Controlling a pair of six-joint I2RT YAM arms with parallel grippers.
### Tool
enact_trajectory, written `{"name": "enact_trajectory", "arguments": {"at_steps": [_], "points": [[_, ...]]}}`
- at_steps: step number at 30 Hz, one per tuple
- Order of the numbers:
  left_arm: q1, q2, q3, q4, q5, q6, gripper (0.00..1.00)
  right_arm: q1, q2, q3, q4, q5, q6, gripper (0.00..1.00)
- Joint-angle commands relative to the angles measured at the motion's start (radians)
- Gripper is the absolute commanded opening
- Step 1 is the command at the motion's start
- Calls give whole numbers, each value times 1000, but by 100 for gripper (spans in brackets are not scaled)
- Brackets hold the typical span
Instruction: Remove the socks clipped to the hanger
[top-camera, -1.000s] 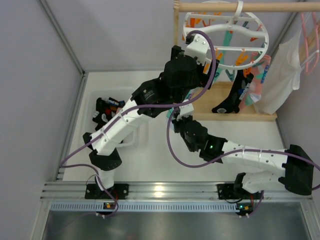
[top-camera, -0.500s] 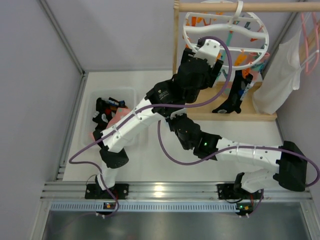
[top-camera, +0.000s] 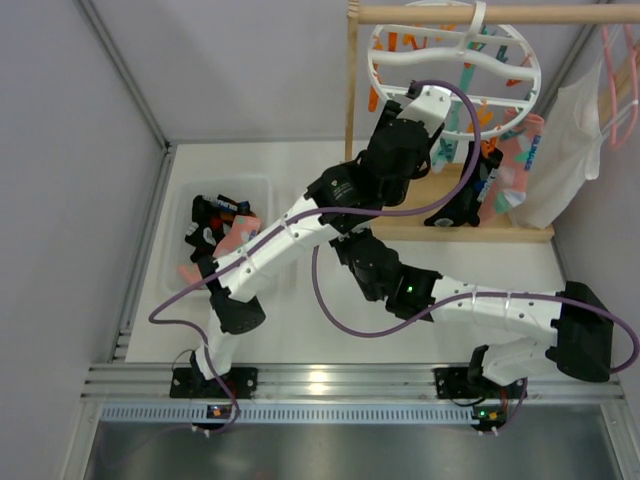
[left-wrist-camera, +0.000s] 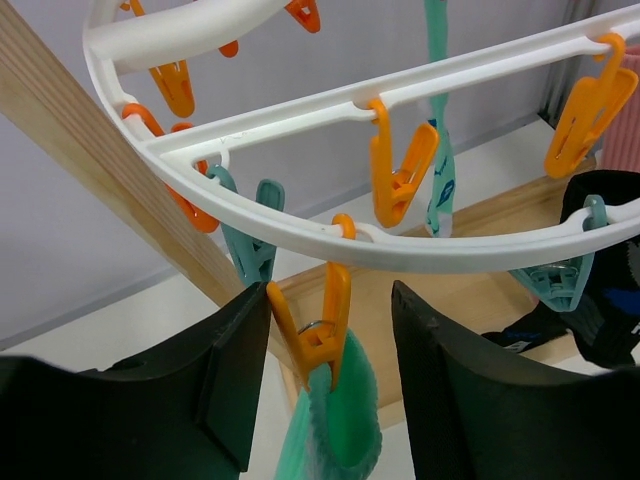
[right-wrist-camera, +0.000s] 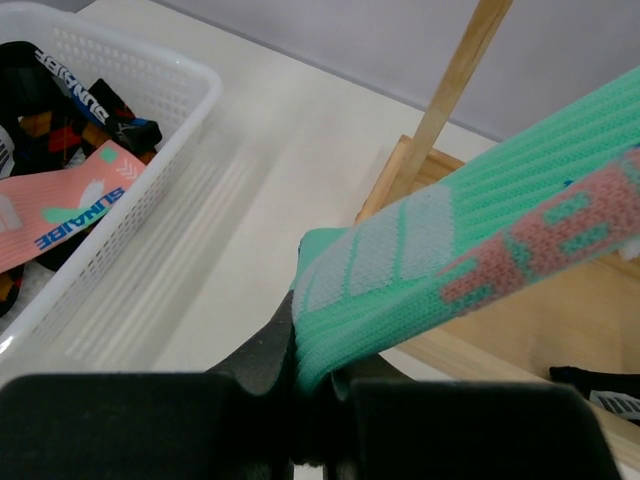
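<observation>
The white ring hanger (top-camera: 527, 62) hangs from a wooden rod, with orange and teal clips around its rim (left-wrist-camera: 450, 245). My left gripper (left-wrist-camera: 330, 310) is raised under the ring and stands open. Its jaws straddle an orange clip (left-wrist-camera: 318, 335) that pinches a mint-green sock (left-wrist-camera: 350, 420). The left finger touches the clip's lever and the right finger stands apart. My right gripper (right-wrist-camera: 315, 375) is shut on the lower end of a mint sock (right-wrist-camera: 470, 230) with grey and pink patches. A black sock (top-camera: 465, 195) and a pink-salmon sock (top-camera: 515, 165) still hang clipped.
A white basket (top-camera: 180, 215) at the left holds loose socks, among them a salmon one (right-wrist-camera: 70, 205). The hanger's wooden post (top-camera: 352, 80) and base board (top-camera: 500, 232) stand at the back. A white garment (top-camera: 570, 140) on a pink hanger hangs at the right.
My left arm has reached further right under the ring and its jaws have narrowed around the orange clip. The right gripper has kept its grip, shifting only slightly.
</observation>
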Motion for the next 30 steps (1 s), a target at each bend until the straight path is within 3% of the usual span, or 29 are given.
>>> {"name": "enact_trajectory", "arguments": {"at_steps": [1, 4, 12, 18, 21, 23, 25, 27, 30], "points": [[19, 28, 4, 81, 4, 22, 54, 33, -4, 31, 9, -36, -14, 0], [27, 37, 5, 81, 11, 21, 51, 33, -21, 7, 22, -37, -11, 0], [35, 42, 13, 90, 16, 15, 17, 33, -49, -26, 26, -34, -14, 0], [38, 32, 5, 87, 25, 10, 10, 33, -161, -206, 114, -101, 15, 0], [38, 17, -10, 87, 39, -7, 13, 32, -240, -298, 124, -151, 29, 0], [38, -4, -28, 87, 50, -27, 25, 32, -306, -352, 93, -186, 61, 0], [38, -32, -61, 87, 70, -45, 26, 30, -377, -398, 70, -255, 72, 0], [38, -52, -96, 87, 73, -54, 36, 23, -423, -421, 24, -333, 80, 0], [38, -95, -126, 89, 79, -70, 62, 9, -506, -453, -37, -414, 89, 0]]}}
